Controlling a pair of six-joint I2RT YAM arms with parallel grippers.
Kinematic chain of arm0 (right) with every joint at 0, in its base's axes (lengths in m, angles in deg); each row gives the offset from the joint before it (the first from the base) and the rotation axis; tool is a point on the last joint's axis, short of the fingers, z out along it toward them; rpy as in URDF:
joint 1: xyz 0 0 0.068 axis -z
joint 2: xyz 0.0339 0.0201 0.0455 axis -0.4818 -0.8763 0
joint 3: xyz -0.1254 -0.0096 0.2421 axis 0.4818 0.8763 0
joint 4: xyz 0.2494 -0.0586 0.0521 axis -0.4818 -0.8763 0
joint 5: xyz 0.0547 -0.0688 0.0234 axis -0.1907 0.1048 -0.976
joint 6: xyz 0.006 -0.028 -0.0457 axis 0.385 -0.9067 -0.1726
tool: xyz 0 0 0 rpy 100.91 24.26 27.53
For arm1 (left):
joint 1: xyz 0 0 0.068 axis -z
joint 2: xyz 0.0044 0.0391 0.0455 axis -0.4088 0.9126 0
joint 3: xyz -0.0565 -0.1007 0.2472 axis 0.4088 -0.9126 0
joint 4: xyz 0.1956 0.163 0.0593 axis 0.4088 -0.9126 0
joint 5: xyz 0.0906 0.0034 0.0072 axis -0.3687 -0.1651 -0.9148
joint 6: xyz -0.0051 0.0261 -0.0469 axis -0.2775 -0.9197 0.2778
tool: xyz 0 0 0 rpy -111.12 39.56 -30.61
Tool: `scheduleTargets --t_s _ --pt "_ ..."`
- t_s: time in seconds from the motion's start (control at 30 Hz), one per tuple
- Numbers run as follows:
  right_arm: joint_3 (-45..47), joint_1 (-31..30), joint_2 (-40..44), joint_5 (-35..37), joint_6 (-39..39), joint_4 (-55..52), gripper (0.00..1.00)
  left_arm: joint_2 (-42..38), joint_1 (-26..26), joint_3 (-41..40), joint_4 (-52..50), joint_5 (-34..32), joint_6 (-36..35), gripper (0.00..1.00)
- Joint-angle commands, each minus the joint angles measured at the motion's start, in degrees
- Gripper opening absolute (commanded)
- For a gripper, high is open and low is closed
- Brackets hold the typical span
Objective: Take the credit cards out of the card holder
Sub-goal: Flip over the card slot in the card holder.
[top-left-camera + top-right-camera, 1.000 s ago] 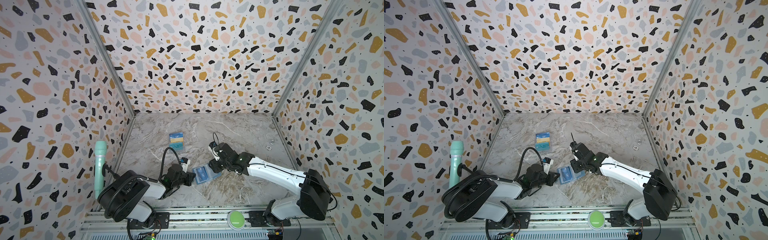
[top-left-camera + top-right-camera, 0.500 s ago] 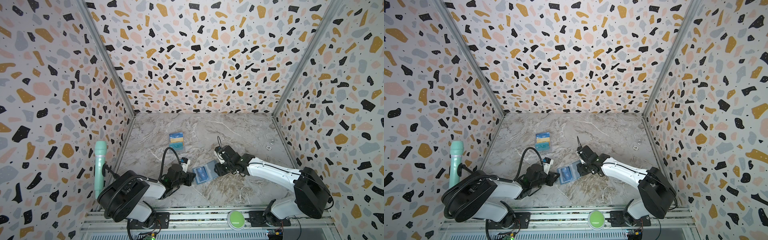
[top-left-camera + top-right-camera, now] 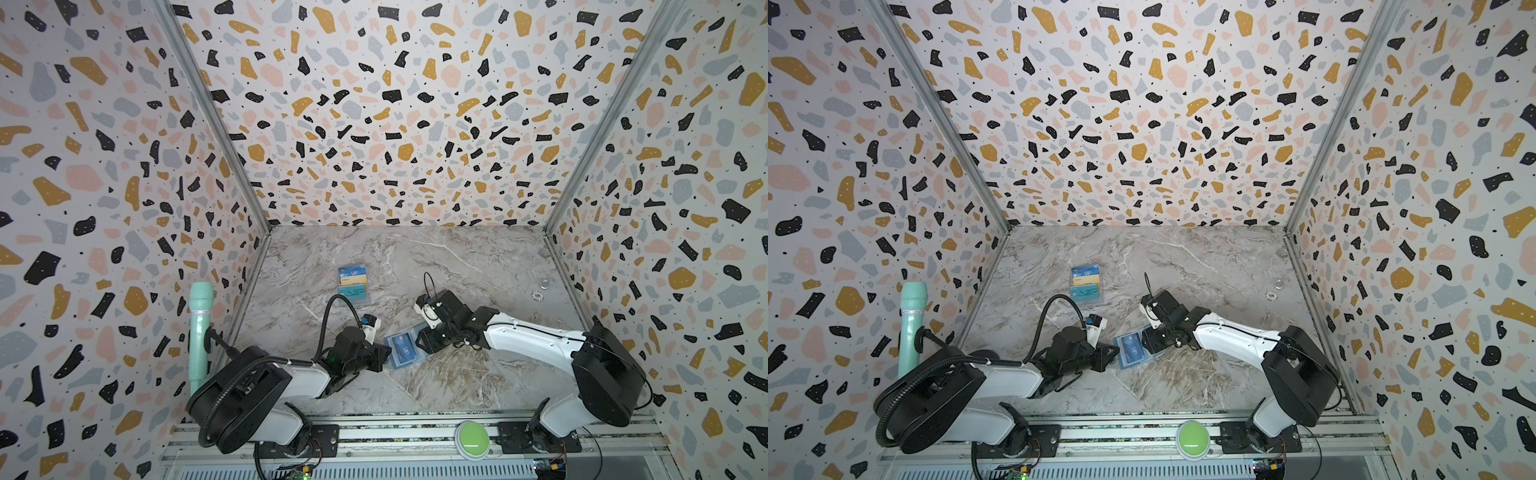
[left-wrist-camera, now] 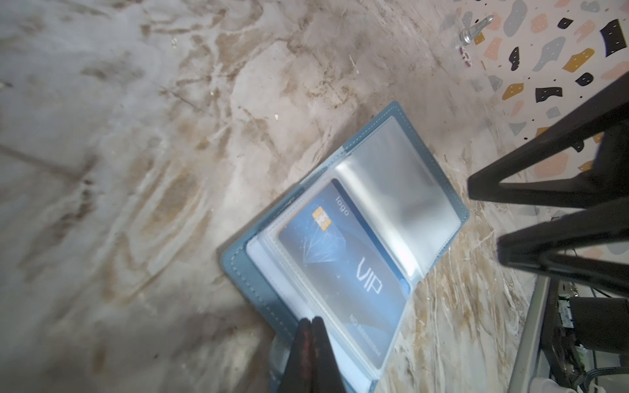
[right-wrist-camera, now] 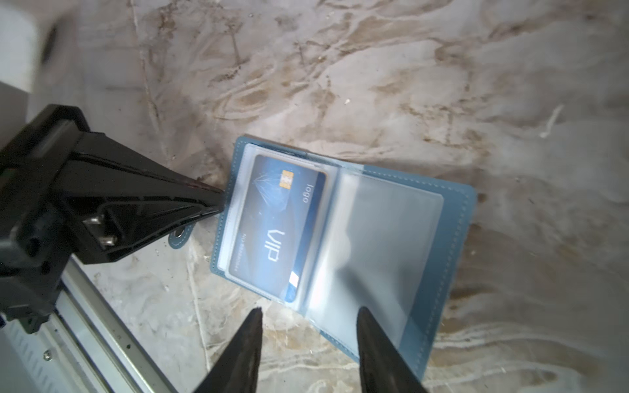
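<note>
The right hand point(image 5: 310, 311) has sunk closer to the holder point(image 5: 454, 221). Nearest, the left hand point(image 4: 311, 321) is clenched on the holder's edge, which lies open on the worktop point(image 4: 170, 136). A card point(image 4: 343, 265) sits in its sleeve point(image 4: 391, 340). Beyond, the right hand gapes, empty. If it pinches sleeve with card, the holder may drag loose.

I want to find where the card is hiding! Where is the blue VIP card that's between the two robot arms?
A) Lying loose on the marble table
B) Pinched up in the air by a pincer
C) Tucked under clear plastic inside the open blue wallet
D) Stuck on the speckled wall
C: the right wrist view shows the blue VIP card lying flat under a clear sleeve inside the open card holder.
</note>
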Motion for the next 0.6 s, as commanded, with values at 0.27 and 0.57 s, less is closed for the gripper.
scheduleTargets --t_s 0.27,0.57 --pt "-1.42 2.37 -6.57 -14.58 -0.21 6.87 0.48 1.23 0.25 3.86 -0.30 3.24 -4.19 0.03" --pt "0.69 6.19 -9.79 -19.76 0.11 9.21 0.49 6.82 0.25 4.57 1.99 3.59 -4.08 0.01"
